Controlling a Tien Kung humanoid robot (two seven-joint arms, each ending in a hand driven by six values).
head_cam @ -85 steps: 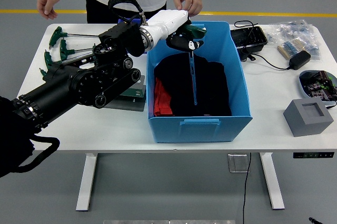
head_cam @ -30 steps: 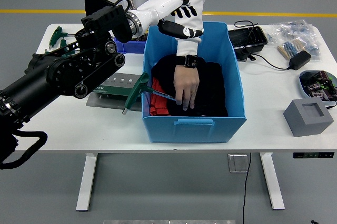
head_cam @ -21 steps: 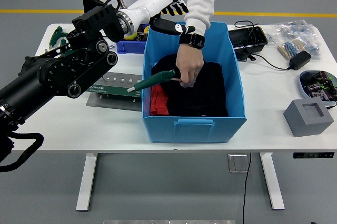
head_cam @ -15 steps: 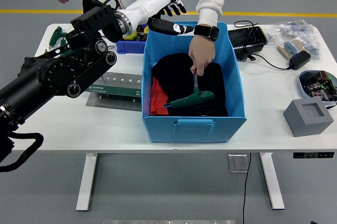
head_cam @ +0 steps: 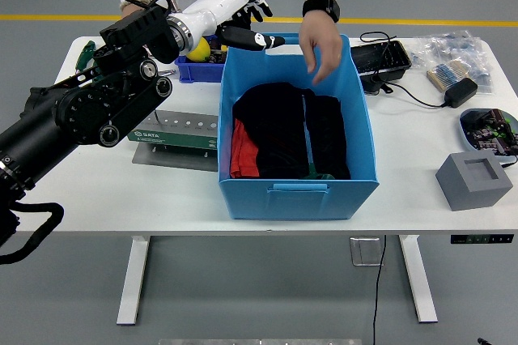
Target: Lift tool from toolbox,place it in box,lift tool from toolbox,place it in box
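A rigid blue plastic box (head_cam: 298, 199) with straight walls sits mid-table, lined with soft black and red cloth. On the cloth lies a thin T-handle tool (head_cam: 307, 138), its metal shaft running from 12 to 6 o'clock and its green grip at the 6 o'clock end. At 11 o'clock of the box, the glossy white left hand (head_cam: 233, 17) hovers with fingers spread, holding nothing. A person's hand (head_cam: 321, 47) hangs over the box's 12 o'clock rim.

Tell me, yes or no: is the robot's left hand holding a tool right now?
No. The left hand hangs open and empty over the blue box's far left corner.
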